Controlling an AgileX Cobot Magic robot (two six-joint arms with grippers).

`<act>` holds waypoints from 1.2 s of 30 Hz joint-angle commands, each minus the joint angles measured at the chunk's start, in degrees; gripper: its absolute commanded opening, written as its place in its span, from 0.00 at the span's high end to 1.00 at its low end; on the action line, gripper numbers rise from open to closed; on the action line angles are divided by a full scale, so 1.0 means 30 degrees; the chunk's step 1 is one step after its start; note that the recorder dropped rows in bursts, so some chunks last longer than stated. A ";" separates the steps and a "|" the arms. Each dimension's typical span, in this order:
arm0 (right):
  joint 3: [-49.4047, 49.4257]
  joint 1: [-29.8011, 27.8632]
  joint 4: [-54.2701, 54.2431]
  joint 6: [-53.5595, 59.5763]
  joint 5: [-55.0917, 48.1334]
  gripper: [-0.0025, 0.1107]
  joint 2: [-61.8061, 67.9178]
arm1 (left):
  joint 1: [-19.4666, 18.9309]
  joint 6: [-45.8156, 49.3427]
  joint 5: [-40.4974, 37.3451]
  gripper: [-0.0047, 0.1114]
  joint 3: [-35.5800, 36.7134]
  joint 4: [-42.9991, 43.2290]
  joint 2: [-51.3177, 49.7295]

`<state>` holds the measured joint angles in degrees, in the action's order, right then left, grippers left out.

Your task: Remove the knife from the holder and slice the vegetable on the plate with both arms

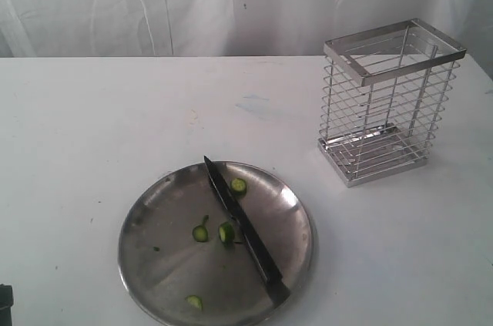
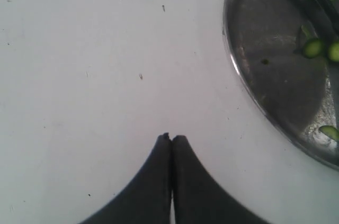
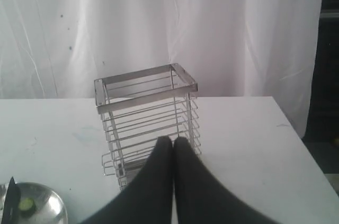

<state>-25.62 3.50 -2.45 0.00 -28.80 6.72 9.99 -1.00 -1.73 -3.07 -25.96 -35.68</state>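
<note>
As the long black knife (image 1: 245,227) lies among green slices (image 1: 200,232) on the round silver plate (image 1: 154,253), slicing looks done; left tool (image 2: 170,138) and right tool (image 3: 172,139) are closed, empty.

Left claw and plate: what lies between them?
Only bare white table; the left wrist view shows the shut left claw apart from the plate.

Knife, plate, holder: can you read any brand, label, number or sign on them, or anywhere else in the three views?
None: no text, label, brand, number or sign shows on the knife, the plate, the holder or the table in any view.
</note>
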 commanded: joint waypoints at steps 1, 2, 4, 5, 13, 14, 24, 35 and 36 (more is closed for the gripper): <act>0.0108 0.0041 -0.0039 0.0000 -0.0477 0.98 -0.0180 | 0.0153 -0.0113 -0.0314 0.96 0.0148 -0.0174 0.0131; 0.0108 0.0041 0.0708 -0.0107 -0.0229 0.98 -0.0308 | 0.0153 -0.0113 -0.0314 0.96 0.0148 -0.0174 0.0131; 0.0064 0.0041 0.2991 0.0000 0.1656 0.98 -0.0750 | 0.0153 -0.0113 -0.0314 0.96 0.0148 -0.0174 0.0131; 0.0398 -0.0034 0.3899 0.0000 0.3441 0.98 -0.1190 | 0.0153 -0.0113 -0.0314 0.96 0.0148 -0.0174 0.0131; 0.4894 -0.2492 0.3857 -0.2296 0.8962 0.98 -0.2239 | 0.0153 -0.0113 -0.0230 0.96 0.0148 -0.0174 0.0089; 0.6050 -0.2572 0.3271 -0.2296 0.9787 0.98 -0.2239 | 0.0153 -0.0113 -0.0230 0.96 0.0148 -0.0174 0.0089; 0.8538 -0.2706 0.2734 -0.0950 0.6127 0.98 -0.2239 | 0.0153 -0.0113 0.0012 0.96 0.0110 -0.0174 0.0089; 0.8538 -0.2706 0.2423 -0.0985 0.5366 0.98 -0.2239 | 0.0153 -0.0113 0.0053 0.96 0.0110 -0.0174 0.0089; 0.8538 -0.2706 0.2423 -0.0985 0.5366 0.98 -0.2239 | 0.0153 -0.0113 0.0053 0.96 0.0110 -0.0174 0.0089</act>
<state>-0.14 -4.35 4.56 -3.25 -12.50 0.15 9.99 -1.00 -1.51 -3.07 -25.96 -35.68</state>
